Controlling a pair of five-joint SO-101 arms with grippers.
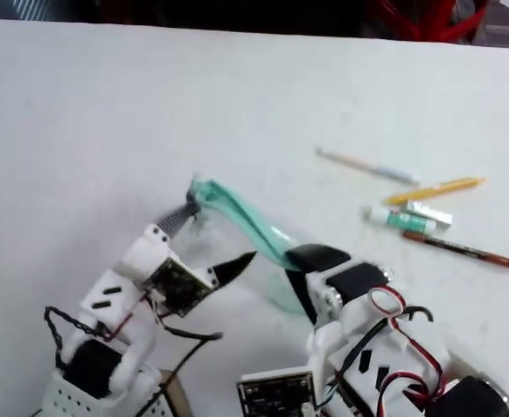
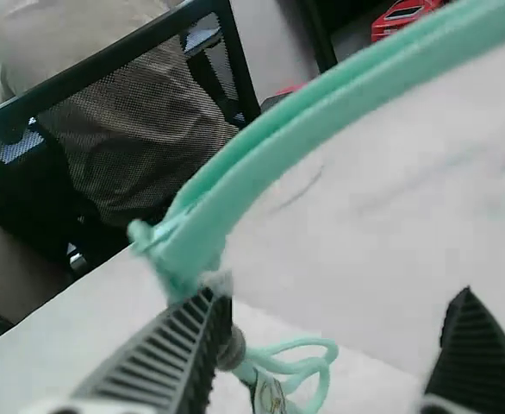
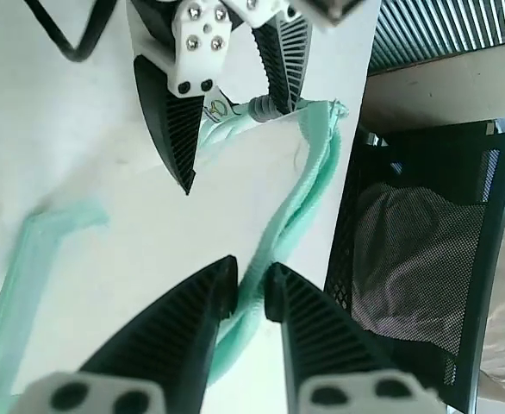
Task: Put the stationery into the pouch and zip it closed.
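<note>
My right pincer (image 3: 251,269) pinched the clear, mint-rimmed plastic pouch (image 1: 237,213), so I reckoned the wide-open left pincer (image 2: 340,297) should grip its looped green zip pull (image 2: 280,348) squarely.

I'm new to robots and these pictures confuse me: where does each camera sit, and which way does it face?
High view: fixed above the white table, looking down; shows the left hand, right hand, clear mint-edged pouch and pens.
Left wrist view: on the left arm, facing past its open fingers at the pouch's zip.
Right wrist view: on the right arm, over its fingers pinching the pouch.
Both wrist views share a black mesh chair.
</note>
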